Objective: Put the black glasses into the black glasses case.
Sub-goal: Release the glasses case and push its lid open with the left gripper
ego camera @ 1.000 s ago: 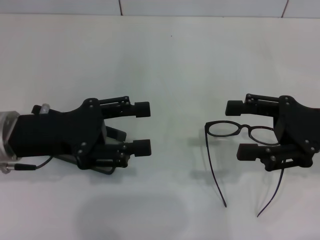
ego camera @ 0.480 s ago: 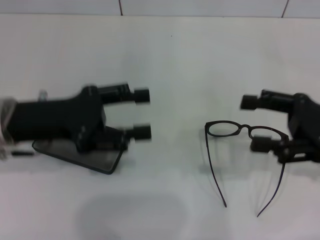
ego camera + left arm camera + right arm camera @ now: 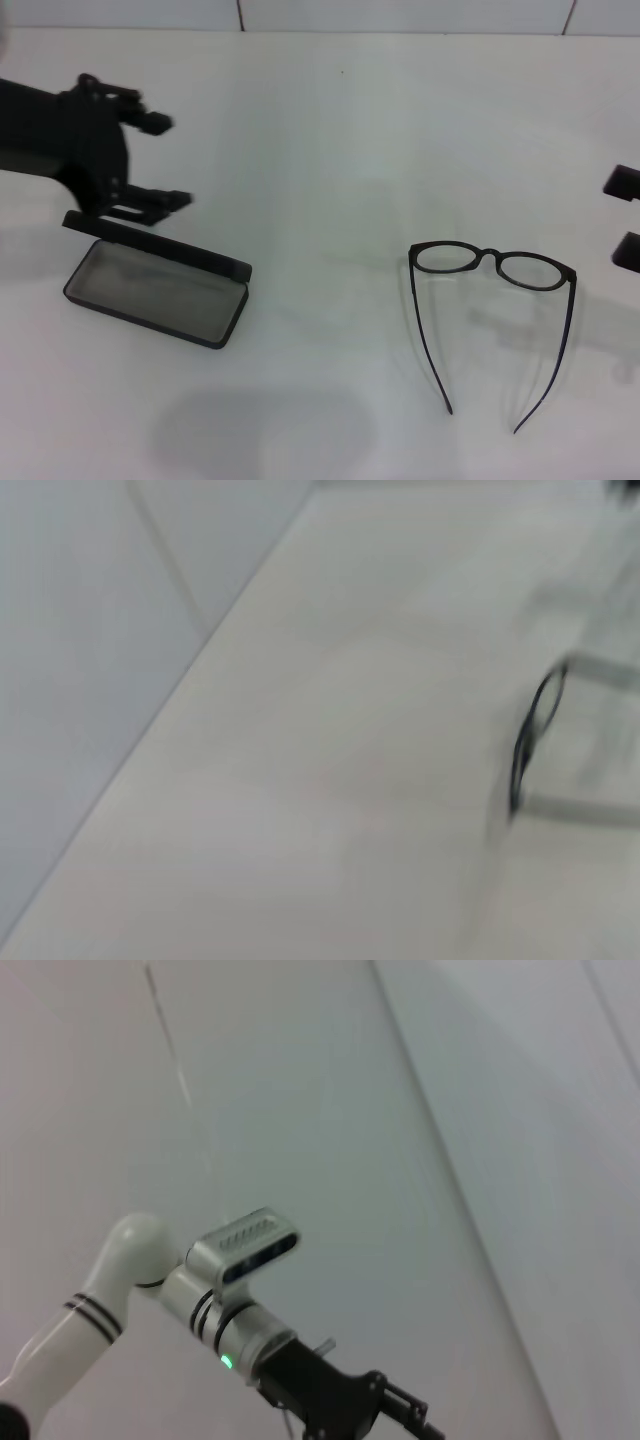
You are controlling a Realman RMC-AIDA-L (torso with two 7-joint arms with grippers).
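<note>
The white desk carries everything. At its nine o'clock side the left gripper hangs high up beyond the case's far edge, fingers spread apart. The black glasses case lies open (grey lining up). The black glasses rest unfolded toward four o'clock. The right gripper shows at three o'clock, fingers parted.

White tabletop; pale panelled wall behind, dark seams.
</note>
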